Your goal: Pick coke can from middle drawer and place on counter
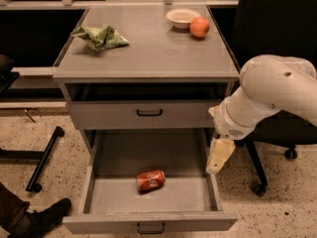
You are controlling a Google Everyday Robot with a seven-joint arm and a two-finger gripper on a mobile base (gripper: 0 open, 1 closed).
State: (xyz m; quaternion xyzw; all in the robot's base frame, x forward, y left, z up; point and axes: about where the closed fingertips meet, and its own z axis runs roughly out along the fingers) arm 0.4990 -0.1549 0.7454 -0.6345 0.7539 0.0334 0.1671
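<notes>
coke can (pixel 151 180) lying in middle drawer (pixel 116 197) | gripper (pixel 220 156) by right wall, seemingly empty, aperture untellable | straddle can crosswise

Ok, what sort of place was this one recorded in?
Likely an office or lab workspace: a grey drawer cabinet with a counter, a wheeled office chair, speckled floor. The gripper hangs by the right wall of the open middle drawer.
</notes>
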